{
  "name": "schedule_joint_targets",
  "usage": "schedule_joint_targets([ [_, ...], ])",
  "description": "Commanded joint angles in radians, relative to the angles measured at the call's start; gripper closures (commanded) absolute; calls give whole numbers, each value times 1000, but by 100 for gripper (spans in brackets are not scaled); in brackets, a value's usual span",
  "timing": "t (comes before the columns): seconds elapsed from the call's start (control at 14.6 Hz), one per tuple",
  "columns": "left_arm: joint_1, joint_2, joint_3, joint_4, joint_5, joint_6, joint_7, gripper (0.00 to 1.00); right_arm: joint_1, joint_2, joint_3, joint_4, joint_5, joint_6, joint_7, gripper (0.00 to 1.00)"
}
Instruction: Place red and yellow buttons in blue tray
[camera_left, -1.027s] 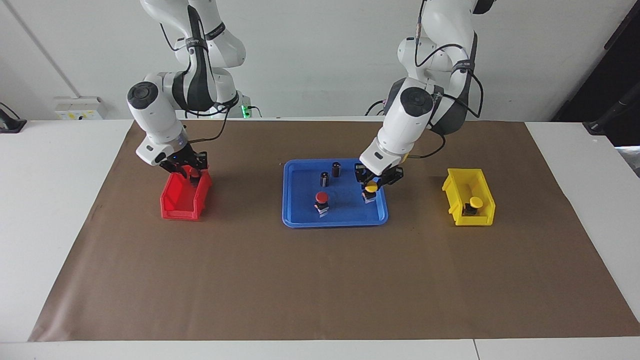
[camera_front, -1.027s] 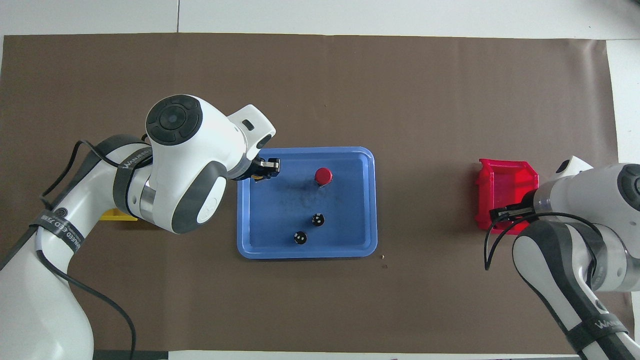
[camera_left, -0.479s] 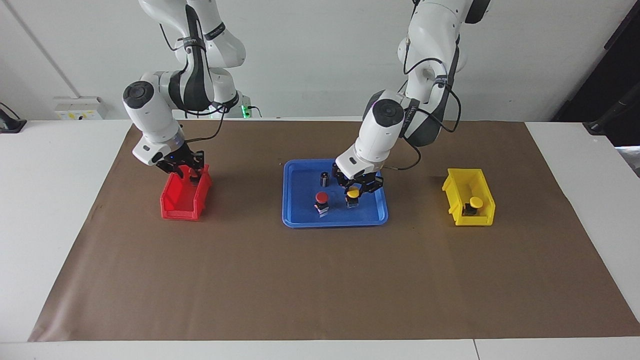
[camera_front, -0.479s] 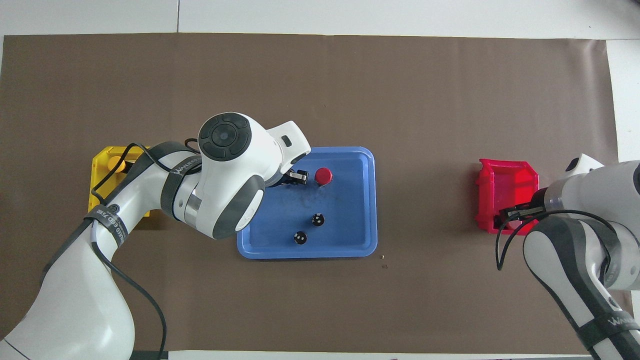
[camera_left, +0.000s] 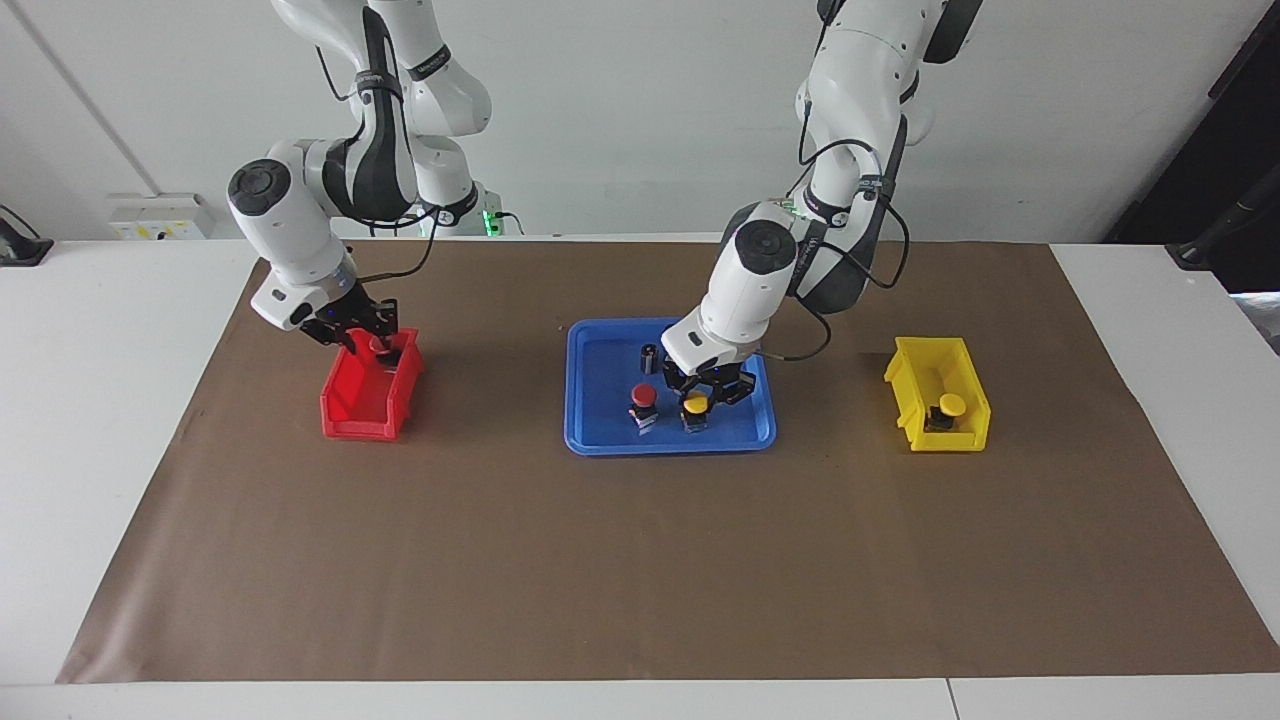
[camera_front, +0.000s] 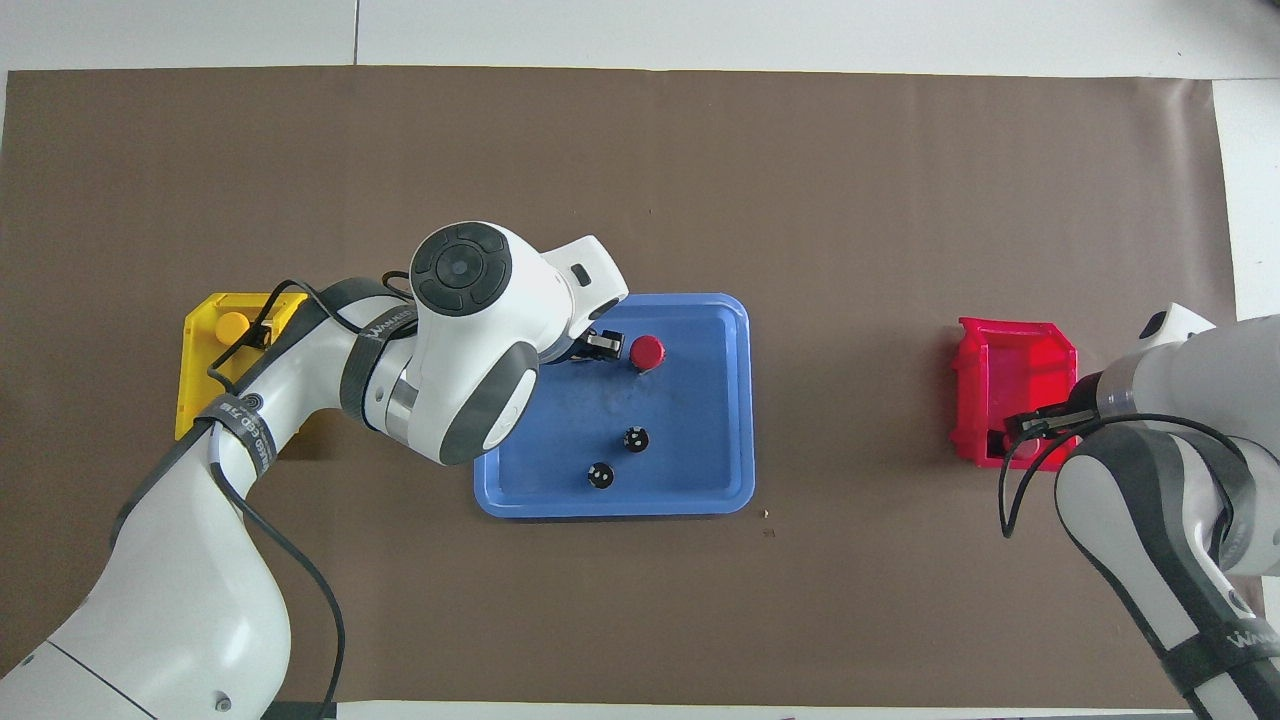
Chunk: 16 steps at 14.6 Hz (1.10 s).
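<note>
The blue tray (camera_left: 600, 436) (camera_front: 715, 400) lies mid-table. In it a red button (camera_left: 644, 397) (camera_front: 647, 351) stands upright. My left gripper (camera_left: 699, 392) is low in the tray beside it, shut on a yellow button (camera_left: 696, 405), whose body is at the tray floor. The arm hides this button in the overhead view. A second yellow button (camera_left: 951, 404) (camera_front: 232, 324) lies in the yellow bin (camera_left: 908, 400). My right gripper (camera_left: 376, 344) (camera_front: 1015, 428) is at the end of the red bin (camera_left: 360, 405) nearer to the robots, with a red cap at its tip.
Two dark capless cylinders (camera_front: 636, 438) (camera_front: 600, 476) stand in the tray nearer to the robots; the facing view shows only one (camera_left: 650, 356). Brown paper (camera_left: 640, 560) covers the table. The yellow bin is toward the left arm's end and the red bin toward the right arm's.
My left gripper carried the yellow button across the tray toward the red button and lowered it. My right arm shifted its posture while its tip stayed at the red bin.
</note>
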<state>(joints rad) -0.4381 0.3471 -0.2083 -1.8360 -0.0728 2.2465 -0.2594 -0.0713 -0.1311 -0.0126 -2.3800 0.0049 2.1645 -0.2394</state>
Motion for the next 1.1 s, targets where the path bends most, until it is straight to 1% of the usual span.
schedule_joint_targets([
  [0.0,-31,-8,12,26,8,-48,-70,26,-2,2,5,-7,44,1,-17,46],
  [0.14,-30,-80,13,58,7,-172,-73,24,-5,-2,5,-21,46,6,-21,46],
  [0.27,-5,-166,27,87,7,-324,-69,23,-8,-8,3,-37,44,18,-27,46],
  [0.34,42,-204,29,84,7,-378,-63,23,-10,-13,3,-50,46,30,-40,46],
  [0.41,99,-245,27,74,7,-415,-54,21,-12,-15,3,-59,46,38,-47,46],
  [0.48,133,-290,29,54,7,-439,-37,14,-12,-16,3,-64,46,43,-49,46],
  [0.55,185,-324,30,41,8,-458,-8,2,-12,-16,3,-68,46,44,-49,46],
  [0.68,322,-356,30,35,8,-501,102,1,-12,-21,3,-73,46,43,-49,48],
  [0.82,473,-369,32,35,8,-521,213,1,-12,-21,3,-71,46,41,-51,57],
  [0.89,522,-367,32,26,10,-492,280,1,-12,-21,3,-71,46,40,-52,62],
  [0.96,544,-366,32,0,18,-442,310,1,-12,-21,3,-71,46,38,-51,70],
  [1.03,550,-361,33,-23,21,-392,313,3,-12,-19,3,-65,46,35,-51,76],
])
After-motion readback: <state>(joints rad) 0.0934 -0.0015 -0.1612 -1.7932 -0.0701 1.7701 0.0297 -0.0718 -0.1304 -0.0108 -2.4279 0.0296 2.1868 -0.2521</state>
